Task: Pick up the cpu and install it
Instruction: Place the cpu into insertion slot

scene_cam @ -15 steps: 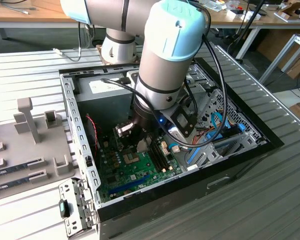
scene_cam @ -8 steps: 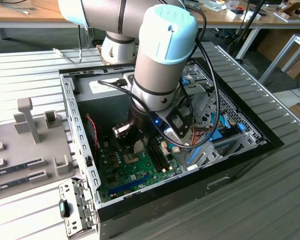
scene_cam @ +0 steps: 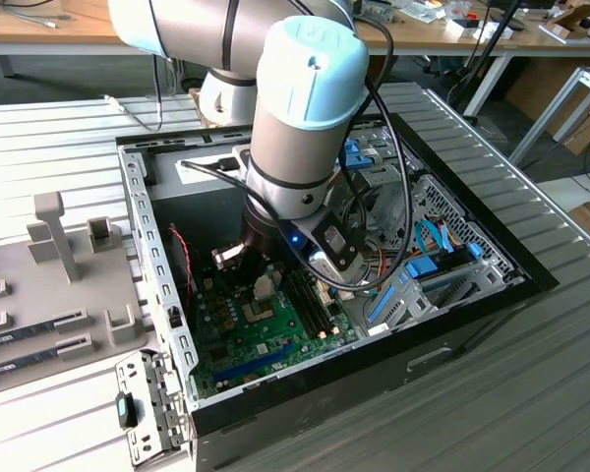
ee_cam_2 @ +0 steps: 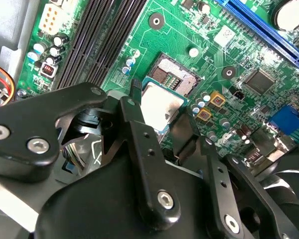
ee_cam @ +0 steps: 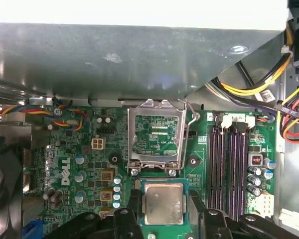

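The cpu [ee_cam: 163, 203] [ee_cam_2: 159, 103] is a small square chip with a silvery top and a thin green rim. My gripper [ee_cam: 163, 206] [ee_cam_2: 162, 119] is shut on it, one black finger [ee_cam: 134, 209] [ee_cam_2: 137, 117] on each side. In the second wrist view the chip hangs just over the dark socket [ee_cam_2: 175, 74] and covers part of it. The socket's hinged metal bracket [ee_cam: 155, 135] is swung open beside the chip. In the exterior view the gripper [scene_cam: 241, 261] reaches down into the open computer case, over the green motherboard [scene_cam: 265, 339].
A grey power supply box [ee_cam: 114, 55] stands close behind the bracket. Memory slots [ee_cam: 229, 169] and bundled cables [ee_cam: 289, 99] run along one side, and a black fan [ee_cam: 0, 184] sits on the other. The case walls [scene_cam: 157, 285] ring the board. A grey fixture tray [scene_cam: 49, 285] lies at the exterior view's left.
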You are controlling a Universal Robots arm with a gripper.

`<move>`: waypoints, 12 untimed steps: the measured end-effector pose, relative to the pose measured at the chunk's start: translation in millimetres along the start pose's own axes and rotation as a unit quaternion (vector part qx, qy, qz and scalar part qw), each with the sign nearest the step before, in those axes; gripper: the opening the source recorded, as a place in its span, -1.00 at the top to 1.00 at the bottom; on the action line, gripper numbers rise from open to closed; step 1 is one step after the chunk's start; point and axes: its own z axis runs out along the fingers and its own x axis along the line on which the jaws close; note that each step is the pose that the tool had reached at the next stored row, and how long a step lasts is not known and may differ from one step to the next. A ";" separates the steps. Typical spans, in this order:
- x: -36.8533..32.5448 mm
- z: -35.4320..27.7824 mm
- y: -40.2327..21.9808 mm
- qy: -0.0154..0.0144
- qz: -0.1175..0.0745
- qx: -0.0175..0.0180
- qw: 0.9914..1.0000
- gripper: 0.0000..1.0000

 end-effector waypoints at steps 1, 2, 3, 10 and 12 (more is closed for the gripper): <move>0.4 1.3 0.0 0.000 0.000 0.000 1.000 0.05; 0.7 2.3 0.0 0.000 0.000 0.000 1.000 0.05; 0.8 3.7 0.0 0.000 0.000 0.000 1.000 0.05; 1.6 7.7 -0.1 0.000 0.000 0.000 1.000 0.05; 1.9 8.7 -0.1 0.000 0.000 0.000 1.000 0.05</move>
